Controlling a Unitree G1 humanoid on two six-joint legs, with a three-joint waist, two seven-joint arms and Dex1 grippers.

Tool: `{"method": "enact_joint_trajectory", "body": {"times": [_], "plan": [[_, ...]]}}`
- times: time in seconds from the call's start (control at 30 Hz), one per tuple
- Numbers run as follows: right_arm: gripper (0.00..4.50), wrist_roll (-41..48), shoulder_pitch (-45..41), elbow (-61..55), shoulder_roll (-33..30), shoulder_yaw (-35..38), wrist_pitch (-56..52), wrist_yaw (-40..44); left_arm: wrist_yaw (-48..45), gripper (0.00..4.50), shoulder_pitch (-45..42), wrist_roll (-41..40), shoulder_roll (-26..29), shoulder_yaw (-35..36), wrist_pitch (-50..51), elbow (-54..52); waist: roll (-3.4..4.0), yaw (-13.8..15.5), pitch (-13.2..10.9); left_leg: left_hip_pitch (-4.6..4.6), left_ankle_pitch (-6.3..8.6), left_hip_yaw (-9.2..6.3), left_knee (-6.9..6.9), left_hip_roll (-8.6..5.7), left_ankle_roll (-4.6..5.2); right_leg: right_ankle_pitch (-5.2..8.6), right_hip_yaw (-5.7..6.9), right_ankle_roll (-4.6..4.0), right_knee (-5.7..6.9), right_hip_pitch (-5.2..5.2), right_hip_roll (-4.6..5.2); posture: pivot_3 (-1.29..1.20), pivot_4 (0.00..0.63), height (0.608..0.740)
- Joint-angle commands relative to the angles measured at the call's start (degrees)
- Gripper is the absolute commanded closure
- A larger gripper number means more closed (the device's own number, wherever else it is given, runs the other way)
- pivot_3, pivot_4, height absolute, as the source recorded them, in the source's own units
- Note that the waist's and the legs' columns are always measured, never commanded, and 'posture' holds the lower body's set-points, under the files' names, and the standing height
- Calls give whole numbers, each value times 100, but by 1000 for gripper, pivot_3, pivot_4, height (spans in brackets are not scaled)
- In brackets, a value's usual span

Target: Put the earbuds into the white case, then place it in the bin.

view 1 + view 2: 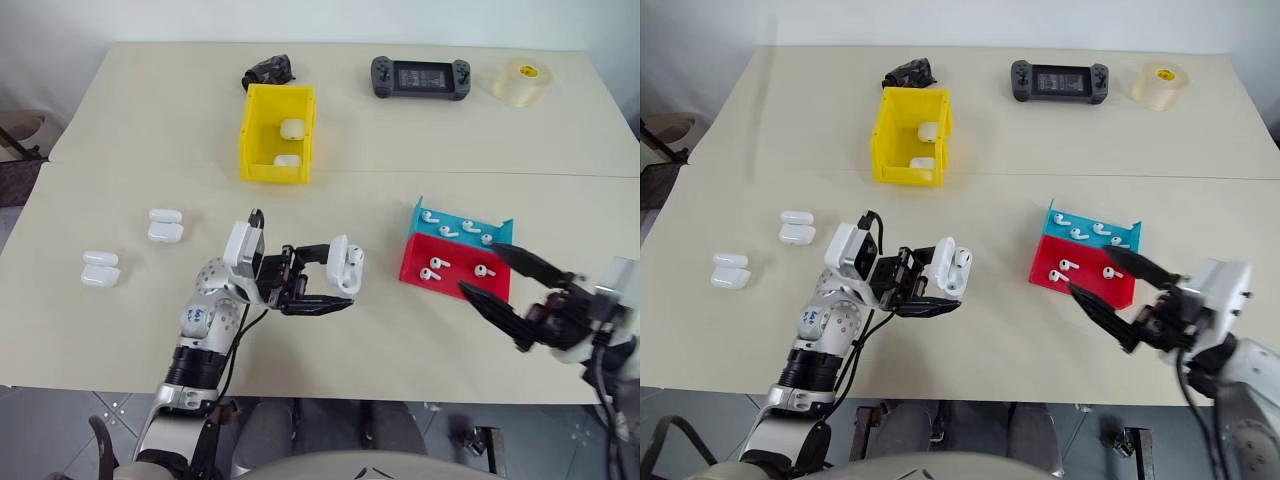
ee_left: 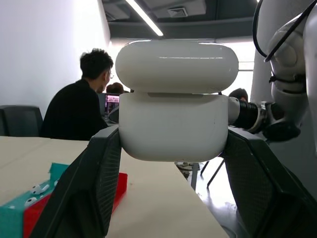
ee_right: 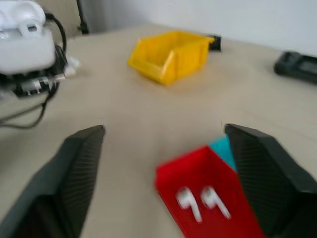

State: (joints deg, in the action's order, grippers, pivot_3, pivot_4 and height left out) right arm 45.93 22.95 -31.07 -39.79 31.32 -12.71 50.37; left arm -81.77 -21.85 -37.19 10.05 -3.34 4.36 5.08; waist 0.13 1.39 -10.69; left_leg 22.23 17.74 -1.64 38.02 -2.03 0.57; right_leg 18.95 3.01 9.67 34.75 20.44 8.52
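My left gripper (image 1: 335, 278) is shut on the white case (image 1: 347, 265), held above the table with its lid flipped open. An earbud (image 1: 962, 258) sits in the case. In the left wrist view the case (image 2: 173, 99) is clamped between both fingers (image 2: 94, 183). My right gripper (image 1: 480, 268) stands open at the near right, by the red tray's front edge, with nothing between its fingers (image 3: 74, 173). Three earbuds (image 1: 435, 265) lie in the red tray (image 1: 415, 255); more earbuds (image 1: 468, 226) lie in the blue tray (image 1: 445, 222). The yellow bin (image 1: 272, 172) stands further back with two cases inside.
Two spare white cases (image 1: 165, 225) (image 1: 100, 268) lie at the left of the table. At the far edge are a black clump (image 1: 268, 72), a game console (image 1: 420, 77) and a tape roll (image 1: 521, 80). A seated person (image 2: 74, 109) is in the background.
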Motion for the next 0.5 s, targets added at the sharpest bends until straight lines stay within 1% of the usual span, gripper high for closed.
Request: {"method": "enact_joint_trajectory", "body": {"times": [0.03,0.17,0.2,0.27,0.37,0.43,0.5], "plan": [[25,-503,71,680,-100,405,564,515,30,1757,135,-13,-18,-40,-147,-324,0,1,0,0,-1,0,1,0,0,0,0,0,-1,-1,0,0,150,740],[25,-552,-46,1087,-268,403,437,786,128,1757,220,10,-61,-84,-209,-422,2,-4,1,-7,-1,5,2,2,0,0,-7,0,-17,-1,0,0,150,740],[25,-631,-211,1157,-371,337,413,779,170,1757,241,13,-79,-98,-218,-457,2,-4,1,-7,-1,5,2,4,0,0,-7,0,-17,-1,0,0,150,740],[25,-826,-685,1282,-780,99,157,722,224,1757,294,26,-100,-131,-252,-535,4,-40,1,-7,-1,9,4,4,-1,0,-9,0,-20,-1,1,0,150,740],[25,-814,-1216,1386,-1146,-80,-327,610,282,1757,321,34,-109,-172,-288,-581,8,-3,2,-9,-3,22,7,7,3,0,-14,-1,-27,-1,3,0,150,740],[25,-1110,-2060,1688,-1831,-624,-912,582,345,1757,356,46,-128,-193,-326,-635,12,-5,1,-7,-3,14,7,24,2,-1,-9,-1,-27,0,2,0,150,740],[25,-1335,-2976,2096,-2259,-1186,-1288,644,387,1757,394,53,-137,-221,-349,-689,23,-39,-5,-5,-1,29,10,25,4,-1,-16,0,-31,4,7,0,150,740]]}}
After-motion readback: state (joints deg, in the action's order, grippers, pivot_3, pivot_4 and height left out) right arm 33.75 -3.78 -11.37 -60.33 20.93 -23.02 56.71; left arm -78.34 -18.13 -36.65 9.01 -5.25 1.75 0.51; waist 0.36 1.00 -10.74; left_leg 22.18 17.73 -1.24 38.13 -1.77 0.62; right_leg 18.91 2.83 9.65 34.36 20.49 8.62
